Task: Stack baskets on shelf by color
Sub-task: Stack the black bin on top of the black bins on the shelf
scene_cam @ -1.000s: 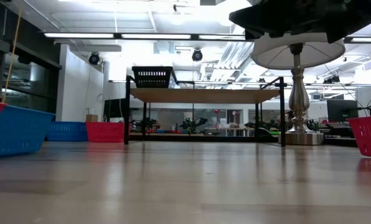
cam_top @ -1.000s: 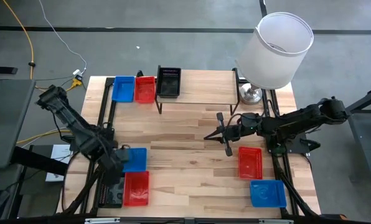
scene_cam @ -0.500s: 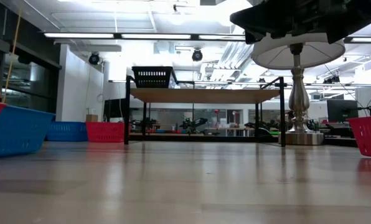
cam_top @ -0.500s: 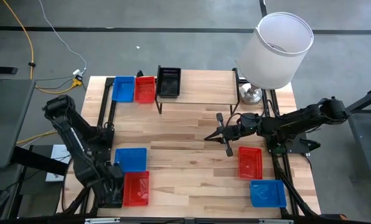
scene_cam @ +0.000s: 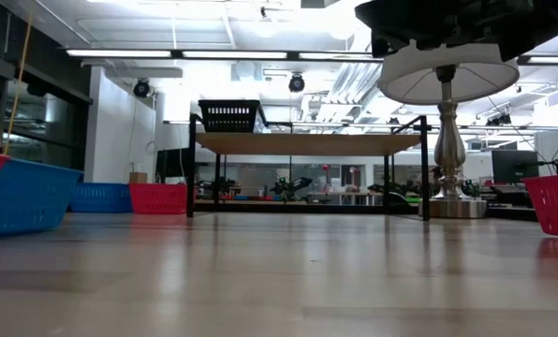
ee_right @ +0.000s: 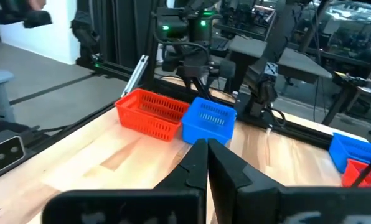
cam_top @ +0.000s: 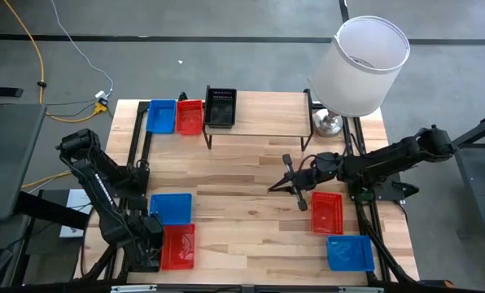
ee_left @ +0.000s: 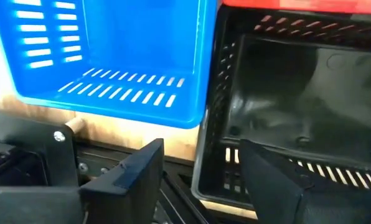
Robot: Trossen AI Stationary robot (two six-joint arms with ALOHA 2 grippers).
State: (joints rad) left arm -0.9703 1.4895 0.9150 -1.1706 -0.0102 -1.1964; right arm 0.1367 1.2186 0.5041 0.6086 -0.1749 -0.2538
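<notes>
In the lower left of the high view the left gripper (cam_top: 149,244) hangs over the table's near-left corner, right by a black basket (ee_left: 297,112) that the left wrist view shows just ahead of its fingers, with a blue basket (cam_top: 171,208) beside it and a red basket (cam_top: 177,246) partly over its far edge. Its jaws are spread apart with nothing between them, straddling the black basket's near corner without clearly touching it. The step in hand looks like picking up this black basket. To do it well, one finger should go inside the wall and the other outside, clamping on the thin rim away from the red basket so that one is not dragged along. Toward the centre right, the right gripper (cam_top: 294,185) hovers above bare wood with its fingers pressed nearly together and empty, near a second red basket (cam_top: 326,212) and a second blue basket (cam_top: 349,251) at lower right. Farther off, at the top of the frame, the shelf (cam_top: 267,114) carries one black basket (cam_top: 220,107) at its left end, so the lifted one should nest squarely into that. A blue (cam_top: 161,115) and a red basket (cam_top: 190,116) sit on the table just left of the shelf, and a lamp (cam_top: 360,67) stands at its right.
</notes>
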